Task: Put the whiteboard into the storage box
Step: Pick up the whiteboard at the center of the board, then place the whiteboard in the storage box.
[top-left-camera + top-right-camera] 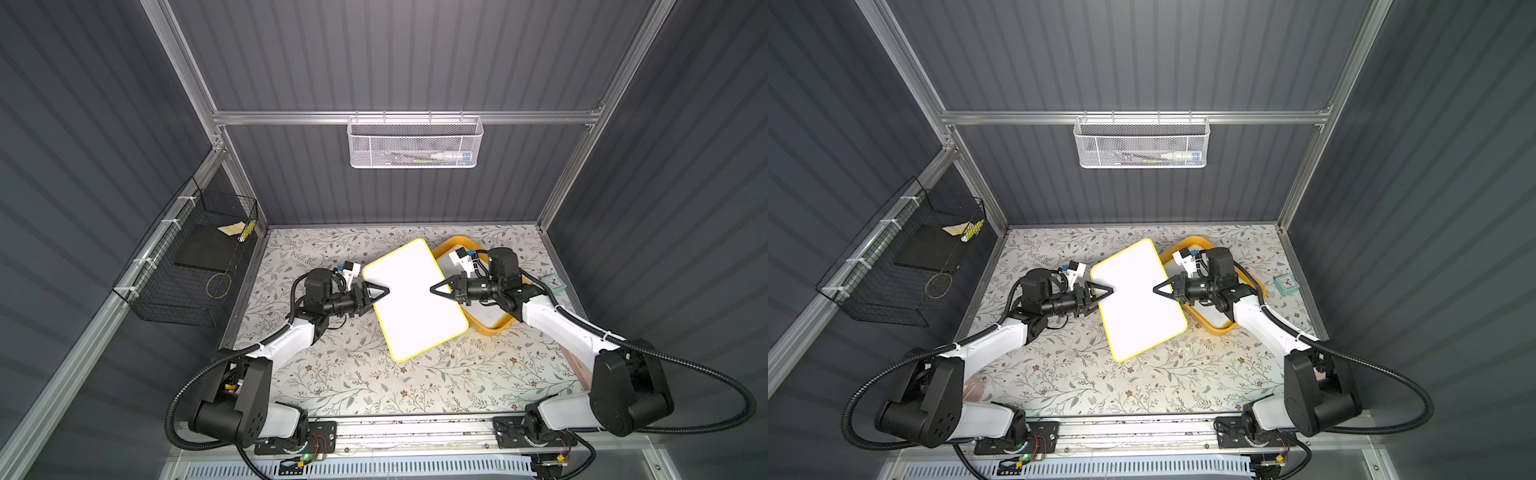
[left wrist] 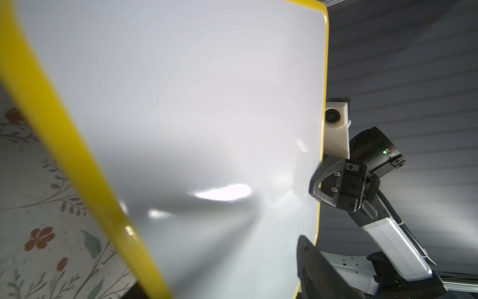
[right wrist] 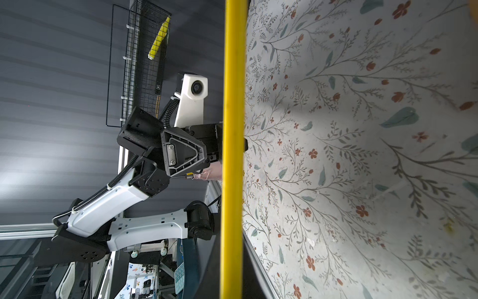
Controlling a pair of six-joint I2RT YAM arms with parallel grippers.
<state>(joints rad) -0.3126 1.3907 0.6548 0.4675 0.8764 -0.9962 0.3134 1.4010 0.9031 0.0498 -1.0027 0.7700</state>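
Our right gripper (image 1: 432,289) pinches the whiteboard (image 1: 415,309); the left gripper (image 1: 386,291) straddles it (clamped? we cannot tell); storage box (image 1: 493,331) lies right.

Floral-patterned table (image 1: 353,374), yellow-orange storage box (image 1: 490,330) resting on it at two o'clock, small teal alarm clock (image 1: 554,283) beyond, near the three o'clock edge.

The whiteboard (image 1: 415,299) has a glossy white face that throws back glare, and its yellow rim looks like smooth plastic. The storage box (image 1: 490,330) is smooth yellow-orange plastic. The tabletop (image 1: 353,386) wears a matt flower-printed covering. The white mesh basket (image 1: 415,143) is coated perforated metal and the black wire basket (image 1: 178,282) is thin dark wire. The frame rails (image 1: 291,117) are bare brushed metal. The walls (image 1: 415,54) are matt, dark, ribbed panels.
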